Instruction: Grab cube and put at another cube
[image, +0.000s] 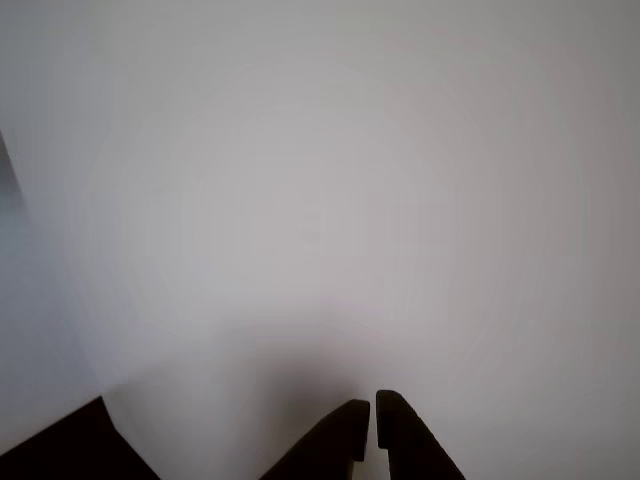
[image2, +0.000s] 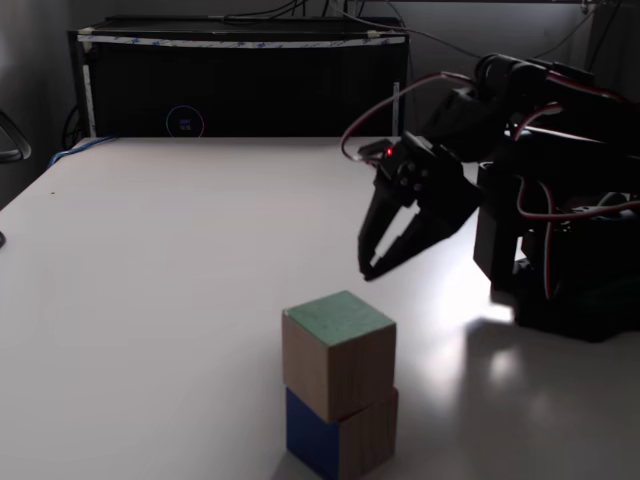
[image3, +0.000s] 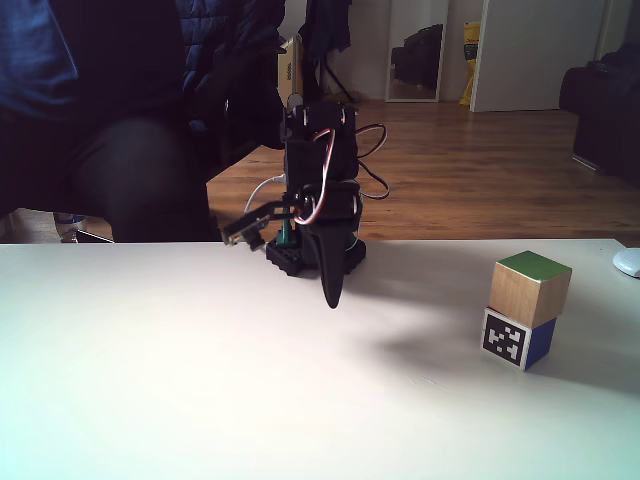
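The wooden cube (image2: 340, 365) with its green top face (image3: 533, 266) rests squarely on the other cube (image2: 340, 440). That lower cube shows a black-and-white marker (image3: 505, 340) and a blue side. My gripper (image2: 367, 270) hangs well away from the stack, close to the arm's base and pointing down at the white table (image2: 160, 270). In the other view its fingertips (image: 372, 420) stand nearly together, shut with nothing between them, above bare white surface. In a fixed view the gripper (image3: 331, 300) is to the left of the stack.
The arm's black base (image2: 570, 260) with red and white wires stands at the table's right. A black box (image2: 240, 80) lines the far edge. A seated person (image3: 120, 120) is behind the table. A white object (image3: 628, 262) lies at the right edge.
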